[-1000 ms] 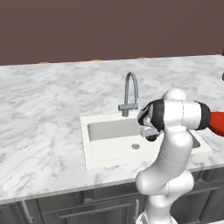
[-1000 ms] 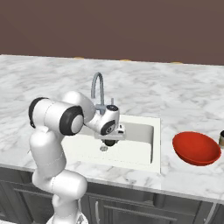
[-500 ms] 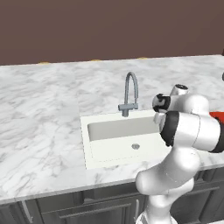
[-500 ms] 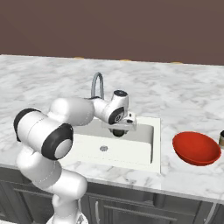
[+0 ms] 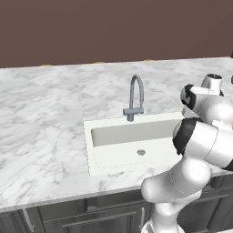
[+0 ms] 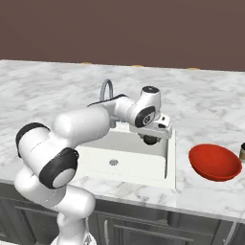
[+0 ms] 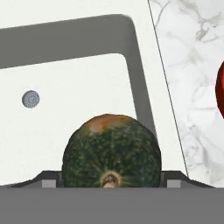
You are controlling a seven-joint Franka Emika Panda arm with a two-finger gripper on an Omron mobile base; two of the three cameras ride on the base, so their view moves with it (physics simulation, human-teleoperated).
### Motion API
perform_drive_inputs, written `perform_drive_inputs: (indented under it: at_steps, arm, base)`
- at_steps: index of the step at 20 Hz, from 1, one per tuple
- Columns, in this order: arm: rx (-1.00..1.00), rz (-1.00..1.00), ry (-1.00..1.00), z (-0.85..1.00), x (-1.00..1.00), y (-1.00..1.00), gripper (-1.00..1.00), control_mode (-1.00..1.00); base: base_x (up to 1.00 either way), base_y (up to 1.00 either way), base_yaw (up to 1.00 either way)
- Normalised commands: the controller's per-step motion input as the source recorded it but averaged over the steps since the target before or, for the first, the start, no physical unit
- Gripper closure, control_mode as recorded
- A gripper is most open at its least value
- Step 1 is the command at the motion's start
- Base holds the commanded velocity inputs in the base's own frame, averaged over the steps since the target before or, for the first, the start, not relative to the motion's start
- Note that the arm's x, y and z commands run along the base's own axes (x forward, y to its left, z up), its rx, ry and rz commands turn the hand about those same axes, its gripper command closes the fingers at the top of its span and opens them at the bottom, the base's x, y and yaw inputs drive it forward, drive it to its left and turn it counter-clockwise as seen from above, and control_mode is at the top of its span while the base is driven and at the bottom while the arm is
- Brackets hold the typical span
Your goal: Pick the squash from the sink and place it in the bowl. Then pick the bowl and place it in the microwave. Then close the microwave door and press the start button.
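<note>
The dark green squash (image 7: 110, 154) sits between the fingertips of my gripper (image 7: 111, 181), which is shut on it. In the right base view the gripper (image 6: 152, 138) hangs over the right end of the off-white sink (image 6: 125, 165), with the squash (image 6: 151, 140) as a dark lump under the hand. The sink (image 7: 78, 74) and its drain (image 7: 30, 99) lie below the squash. The red bowl (image 6: 214, 161) rests on the marble to the right of the sink, apart from the gripper; its edge (image 7: 220, 87) shows at the right of the hand view. The microwave is out of view.
A curved grey faucet (image 5: 135, 96) rises behind the sink (image 5: 132, 145), just left of my arm (image 6: 86, 127). A small dark object (image 6: 242, 152) stands at the right edge beyond the bowl. White marble counter (image 5: 45, 118) spreads wide on the left.
The arm has swung rightward across the sink, carrying the squash from the basin's middle to its right end, closer to the bowl.
</note>
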Motion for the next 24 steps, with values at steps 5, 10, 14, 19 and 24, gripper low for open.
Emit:
perform_drive_inputs:
  at_steps: [5,10,14,19,24]
  arm:
    - [-0.13,-0.19,0.06,0.0,-0.2,-1.0,1.0,-1.0]
    - [-0.14,-0.1,0.05,-0.01,0.0,-0.89,1.0,-1.0]
    - [-0.1,-0.02,0.0,0.02,0.0,-0.85,1.0,-1.0]
    - [-0.06,0.01,-0.01,0.0,0.0,-0.68,1.0,-1.0]
    - [-0.09,0.1,-0.01,0.0,0.04,-0.14,1.0,-1.0]
  base:
    - [0.0,0.0,0.0]
    - [0.0,0.0,0.0]
    - [0.0,0.0,0.0]
    - [0.0,0.0,0.0]
    - [0.0,0.0,0.0]
